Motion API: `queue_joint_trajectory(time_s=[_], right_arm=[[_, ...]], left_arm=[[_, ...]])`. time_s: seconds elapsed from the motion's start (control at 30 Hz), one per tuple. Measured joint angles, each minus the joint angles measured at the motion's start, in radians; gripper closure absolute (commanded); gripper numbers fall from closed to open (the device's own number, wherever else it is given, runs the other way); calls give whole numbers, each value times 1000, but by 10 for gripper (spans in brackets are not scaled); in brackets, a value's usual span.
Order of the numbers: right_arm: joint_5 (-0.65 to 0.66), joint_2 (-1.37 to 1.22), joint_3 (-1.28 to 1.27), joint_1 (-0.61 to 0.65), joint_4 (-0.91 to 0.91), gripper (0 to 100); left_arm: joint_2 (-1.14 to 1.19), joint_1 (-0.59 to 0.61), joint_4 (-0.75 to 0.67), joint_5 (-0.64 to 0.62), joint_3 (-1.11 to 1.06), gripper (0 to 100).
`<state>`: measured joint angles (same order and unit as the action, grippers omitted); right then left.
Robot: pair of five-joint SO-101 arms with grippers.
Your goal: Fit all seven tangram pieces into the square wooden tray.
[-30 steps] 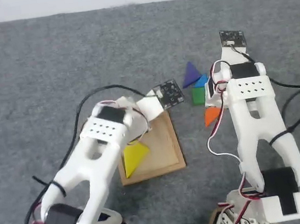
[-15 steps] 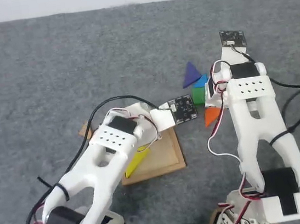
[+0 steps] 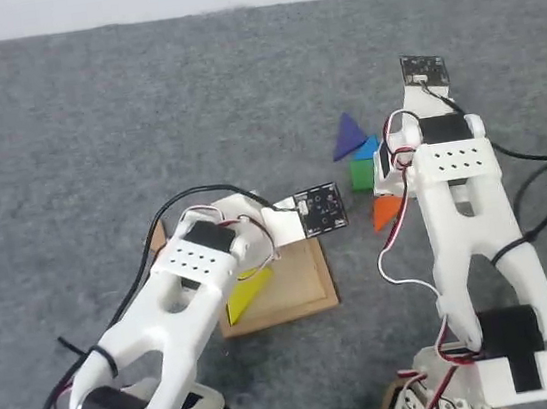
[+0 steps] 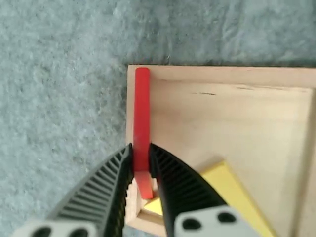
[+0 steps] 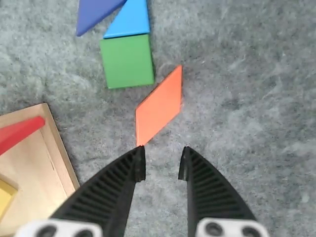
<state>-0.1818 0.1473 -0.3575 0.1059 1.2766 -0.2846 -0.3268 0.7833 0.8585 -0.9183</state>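
Observation:
My left gripper (image 4: 140,150) is shut on a red piece (image 4: 141,113), held on edge along the inner wall of the square wooden tray (image 4: 222,76) near a corner. A yellow triangle (image 4: 232,190) lies flat in the tray beside it. My right gripper (image 5: 162,155) hangs open over the grey carpet, just short of an orange parallelogram (image 5: 159,105). Past that lie a green square (image 5: 127,61), a light blue triangle (image 5: 130,20) and a dark blue triangle (image 5: 94,12). From above, the left arm (image 3: 209,248) covers much of the tray (image 3: 299,282).
The tray's corner (image 5: 54,148) with the red piece (image 5: 19,132) lies close to the right gripper. The loose pieces cluster by the right arm (image 3: 444,157). Grey carpet spreads all around, with open ground at the far left.
The left arm came down a little and shifted slightly, covering more of the yellow triangle. The right arm has not moved.

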Motion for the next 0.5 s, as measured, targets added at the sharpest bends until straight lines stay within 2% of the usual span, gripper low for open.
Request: queue_joint_trajectory(time_s=[0.5], right_arm=[[0, 0, 0, 0, 0, 879]], left_arm=[[2, 80, 0, 61, -15, 987]])
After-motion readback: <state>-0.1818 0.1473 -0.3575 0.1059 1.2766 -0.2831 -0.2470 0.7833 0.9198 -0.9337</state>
